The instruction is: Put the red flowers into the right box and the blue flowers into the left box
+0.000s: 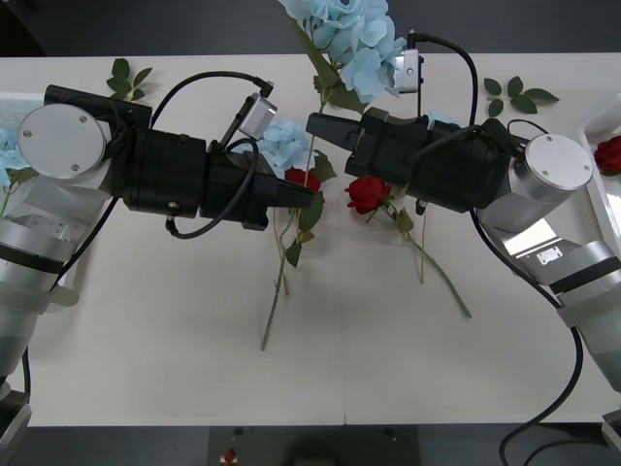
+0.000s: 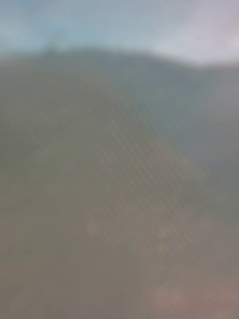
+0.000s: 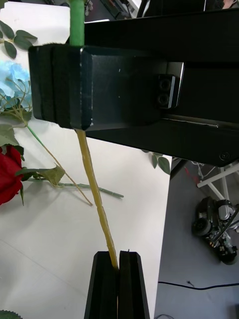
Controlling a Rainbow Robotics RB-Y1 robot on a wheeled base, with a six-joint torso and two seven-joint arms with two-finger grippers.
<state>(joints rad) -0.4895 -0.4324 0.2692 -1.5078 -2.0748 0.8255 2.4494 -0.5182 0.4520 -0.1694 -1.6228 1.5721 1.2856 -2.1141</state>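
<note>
A blue flower (image 1: 344, 34) is lifted over the table's far middle, its stem held by both grippers. My right gripper (image 1: 312, 124) is shut on the upper stem. My left gripper (image 1: 312, 194) is shut on the lower, yellowish stem (image 3: 94, 194), pinched between its black fingertips (image 3: 118, 255). The right gripper's fingers (image 3: 89, 84) grip the same stem farther up. A second blue flower (image 1: 281, 136) lies on the table behind the left gripper. Two red flowers (image 1: 367, 192) (image 1: 303, 178) lie mid-table. The left box (image 1: 19, 97) holds a blue flower (image 1: 10, 146); the right box (image 1: 594, 126) holds a red one (image 1: 609, 153).
Loose green leaf sprigs lie at the far left (image 1: 126, 78) and far right (image 1: 514, 95) of the white table. Long stems of the red flowers stretch toward the near edge (image 1: 272, 311). The right wrist view is an unreadable blur.
</note>
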